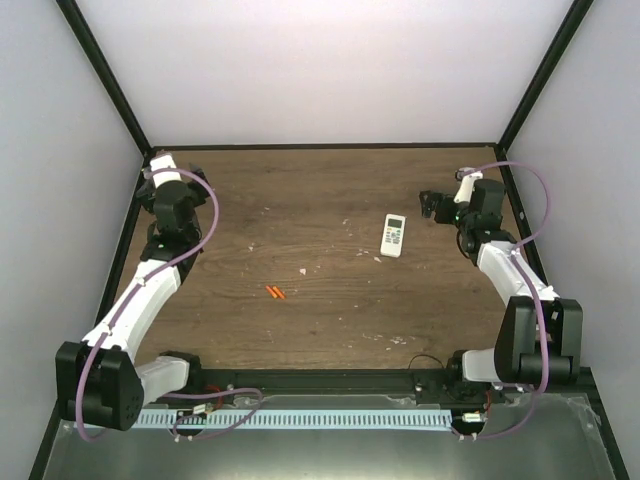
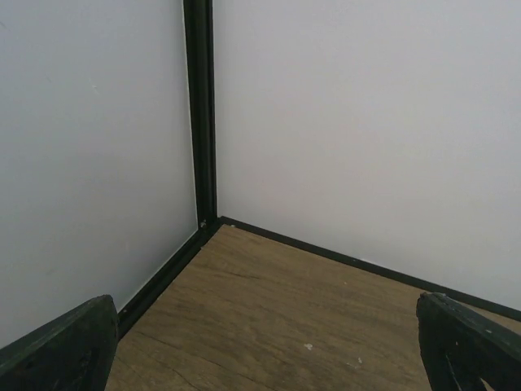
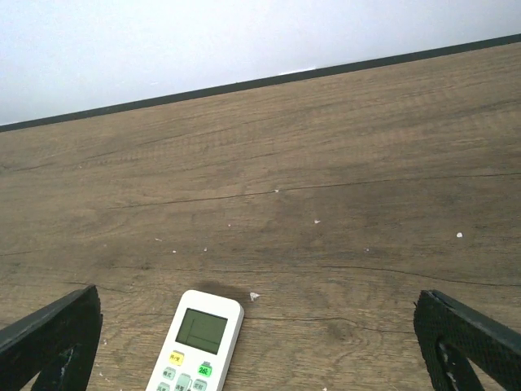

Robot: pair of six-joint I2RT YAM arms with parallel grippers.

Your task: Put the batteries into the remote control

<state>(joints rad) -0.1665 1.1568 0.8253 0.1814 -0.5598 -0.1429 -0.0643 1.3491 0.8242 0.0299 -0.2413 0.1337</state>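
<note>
nothing was loaded yet. the remote control (image 1: 393, 236) lay buttons up on the right side of the table (image 1: 300, 200), close to the right gripper (image 3: 259, 303), which was spread wide and empty. the batteries (image 1: 275, 292) lay together, nearer and to the left, well apart from it. the left gripper (image 2: 264, 303) was spread wide too, by the far left corner.

White remote control (image 1: 394, 235) display-up; orange batteries (image 1: 275, 292) apart.
</note>
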